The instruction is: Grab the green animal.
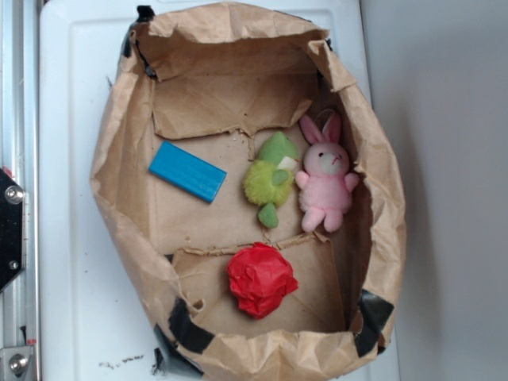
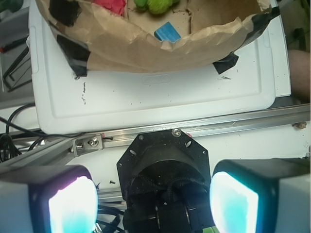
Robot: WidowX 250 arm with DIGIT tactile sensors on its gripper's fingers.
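The green animal looks light and squashy, best pinched across its fuzzy body; the gripper stands apart.

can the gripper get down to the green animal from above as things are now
Probably yes. The green animal lies uncovered on the floor of the open paper bag, with nothing over it. The pink bunny sits close beside it, though. The gripper is open, well outside the bag.

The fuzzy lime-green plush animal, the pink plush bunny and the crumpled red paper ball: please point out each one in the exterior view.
fuzzy lime-green plush animal (image 1: 264,182), exterior view, on its round fuzzy body.
pink plush bunny (image 1: 326,189), exterior view, on its chest.
crumpled red paper ball (image 1: 261,279), exterior view, on the middle of the ball.
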